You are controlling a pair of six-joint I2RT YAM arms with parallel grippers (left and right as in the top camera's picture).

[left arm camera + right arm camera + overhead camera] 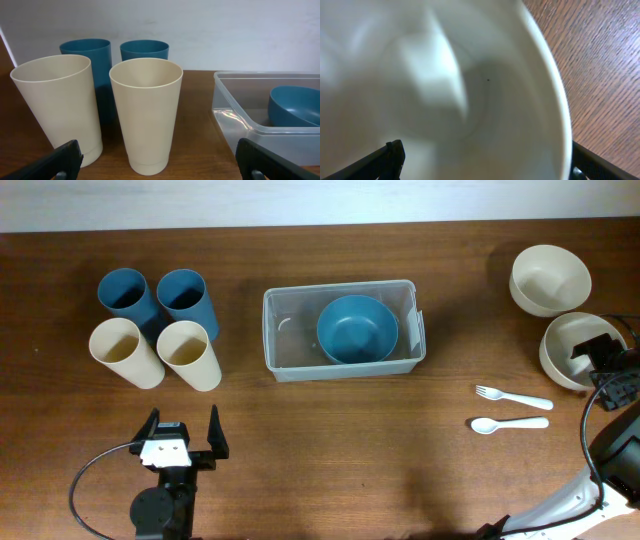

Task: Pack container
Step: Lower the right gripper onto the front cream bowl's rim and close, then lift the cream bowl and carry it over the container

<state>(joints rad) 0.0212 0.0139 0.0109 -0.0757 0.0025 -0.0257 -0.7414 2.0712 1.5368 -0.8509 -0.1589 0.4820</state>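
Holding left gripper (183, 418) wide open and empty at the near edge, pointing at four cups (185, 352) just beyond. Noting spoon (508, 423) and fork (512, 396) lying side by side, near right. Finding container (290, 345) mid-table, right of the cups, upright, cradling a blue bowl (357, 328). Spreading right gripper (598, 360) wide across a cream bowl (558, 350) rim at far right, gripping nothing, with a second cream bowl (549, 278) just behind.
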